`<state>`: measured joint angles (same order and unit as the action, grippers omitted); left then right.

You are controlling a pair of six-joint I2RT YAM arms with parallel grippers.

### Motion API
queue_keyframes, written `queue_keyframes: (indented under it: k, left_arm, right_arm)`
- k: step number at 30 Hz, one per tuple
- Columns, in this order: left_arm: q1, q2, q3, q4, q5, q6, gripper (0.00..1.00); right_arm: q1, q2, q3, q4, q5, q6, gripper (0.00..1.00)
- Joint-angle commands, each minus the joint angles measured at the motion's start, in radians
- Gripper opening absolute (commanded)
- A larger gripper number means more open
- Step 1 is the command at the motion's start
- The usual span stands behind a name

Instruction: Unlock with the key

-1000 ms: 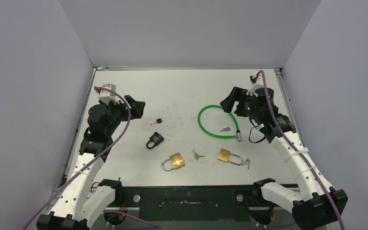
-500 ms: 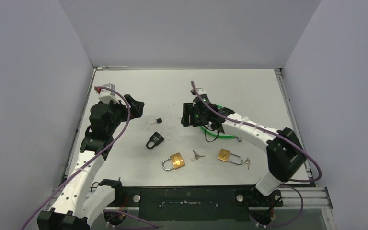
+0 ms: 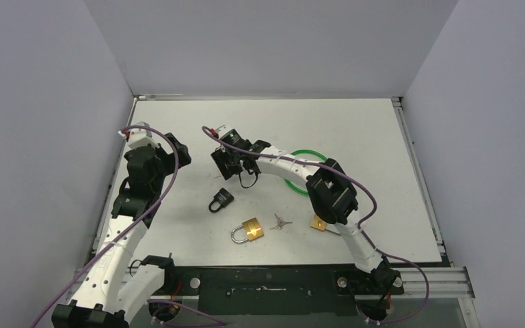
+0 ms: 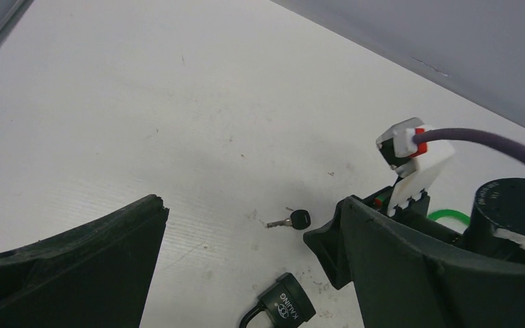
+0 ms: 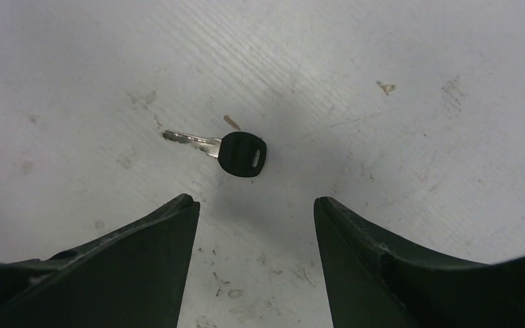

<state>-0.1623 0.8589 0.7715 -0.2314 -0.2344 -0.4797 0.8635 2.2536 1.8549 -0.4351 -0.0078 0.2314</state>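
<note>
A small key (image 5: 240, 154) with a black head lies flat on the table, its blade pointing left. My right gripper (image 5: 254, 201) hovers open just short of it, one finger on each side and nothing between them. In the top view the right gripper (image 3: 224, 164) covers the key. The left wrist view shows the key (image 4: 294, 220) lying close above the black padlock (image 4: 284, 307). This black padlock (image 3: 221, 200) lies just in front of the right gripper. My left gripper (image 3: 179, 152) is open and empty, off to the left of both.
A brass padlock (image 3: 249, 230) and loose keys (image 3: 280, 221) lie nearer the front. A second brass padlock (image 3: 318, 223) is partly under the right arm. A green cable lock (image 3: 306, 154) lies behind that arm. Side walls enclose the table.
The right arm has swung from the table's right side across to the key on the left, its jaws a little narrower. The left gripper drew back slightly to the left.
</note>
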Motion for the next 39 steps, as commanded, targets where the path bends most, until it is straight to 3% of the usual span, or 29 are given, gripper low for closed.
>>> queue_keyframes:
  k: [1,9,17,27,32,37,39]
  left_arm:
    - [0.005,-0.006,0.058,-0.015,-0.064,-0.010,0.97]
    - [0.005,-0.006,0.062,-0.032,-0.093,0.004,0.97]
    - [0.005,-0.006,0.063,-0.035,-0.092,0.014,0.97]
    - [0.004,-0.008,0.058,-0.034,-0.088,0.019,0.97]
    - [0.005,-0.009,0.058,-0.035,-0.088,0.020,0.97]
    - [0.005,-0.011,0.057,-0.033,-0.084,0.020,0.97]
    - [0.005,-0.013,0.056,-0.033,-0.081,0.018,0.97]
  right_arm:
    - [-0.004,0.051,0.111,-0.106,-0.050,-0.131,0.64]
    - [-0.002,0.179,0.242,-0.131,-0.045,-0.113,0.60]
    - [-0.011,0.244,0.264,-0.093,-0.006,-0.102,0.59]
    - [-0.006,0.281,0.235,-0.023,0.042,-0.116,0.48]
    - [-0.005,0.261,0.214,-0.044,0.019,-0.095,0.34]
    - [-0.001,0.178,0.104,-0.068,0.028,-0.049,0.27]
    - [-0.001,0.147,0.062,-0.084,0.026,-0.036,0.19]
